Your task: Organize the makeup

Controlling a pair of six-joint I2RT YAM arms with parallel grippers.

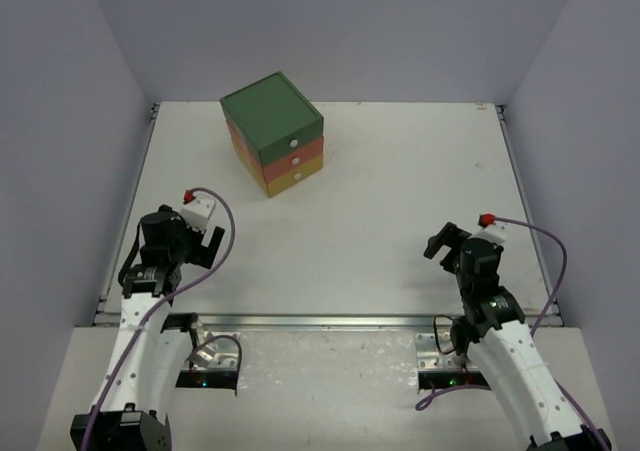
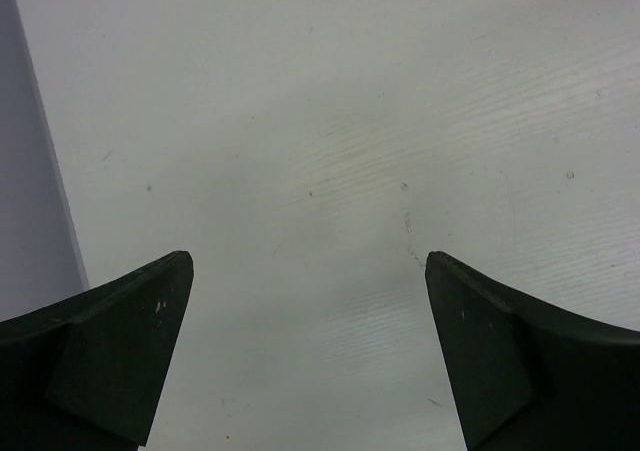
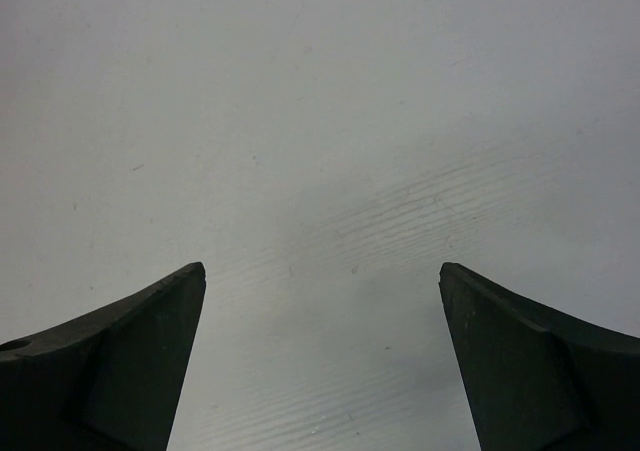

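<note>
Nearest the camera, both arms rise from their bases at the table's near edge. A purple cable point(image 1: 222, 233) loops off the left wrist, and a second one trails from the right.

Left gripper point(image 2: 308, 259): released. Its two dark fingers point(image 2: 120, 351) stand wide apart and nothing lies between them. Its wrist view shows only bare white table point(image 1: 400, 181) below, faintly scuffed, with a strip of grey wall along the left edge. From above, this gripper sits over the near-left part of the table, close to the left rim.

Right gripper point(image 3: 322, 267): released. Its fingers are spread equally wide and grasp nothing. Its wrist view shows only table surface. From above, it sits over the near-right part of the table, well apart from the left gripper.

Further back, left of centre, stands the box point(image 1: 272, 121), turned at an angle so that its drawer fronts face right and towards the arms. It has a dark green top and three stacked drawers: green point(image 1: 300, 137), orange point(image 1: 305, 157) and yellow point(image 1: 305, 175). Each has a small white knob, and all three are pushed in flush. The box is well apart from both grippers.

Makeup: not visible in any of the three views, so its location cannot be told.

Beyond the box, grey walls point(image 1: 350, 31) enclose the table at the back and on both sides.
</note>
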